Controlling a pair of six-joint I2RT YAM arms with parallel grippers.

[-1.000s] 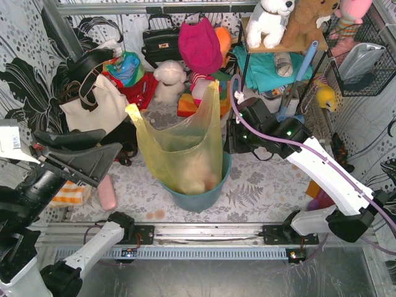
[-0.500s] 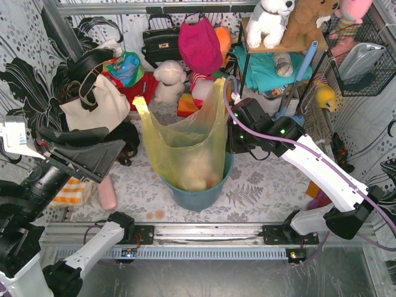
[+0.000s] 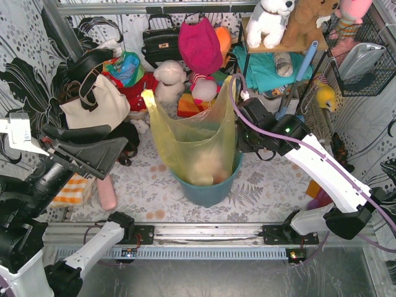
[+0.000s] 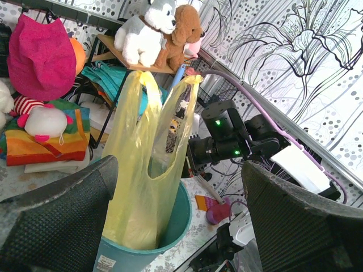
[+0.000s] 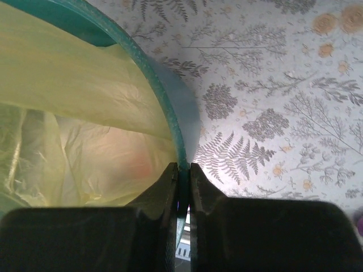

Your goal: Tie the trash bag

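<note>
The yellow trash bag (image 3: 192, 142) stands in the teal bucket (image 3: 207, 192), both handles sticking up, with pale paper showing through low down. My right gripper (image 3: 238, 145) is at the bucket's right rim. In the right wrist view its jaws (image 5: 182, 170) are closed astride the teal rim (image 5: 153, 73), one finger inside over the bag (image 5: 68, 73) and one outside. My left gripper (image 3: 117, 137) is wide open and empty, well left of the bag. In the left wrist view its gap (image 4: 178, 164) frames the bag (image 4: 142, 187), the bucket (image 4: 178, 209) and the right gripper (image 4: 198, 156).
A cream tote bag (image 3: 93, 105) and a black handbag (image 3: 162, 40) sit at the back left. A pink hat (image 3: 201, 46) hangs behind the bag. A shelf with stuffed toys (image 3: 278, 25) stands at the back right. A pink object (image 3: 106, 192) lies near the left arm.
The bag and bucket have shifted right together with my right gripper, and the bag's handles stand more upright. The left gripper has moved slightly.
</note>
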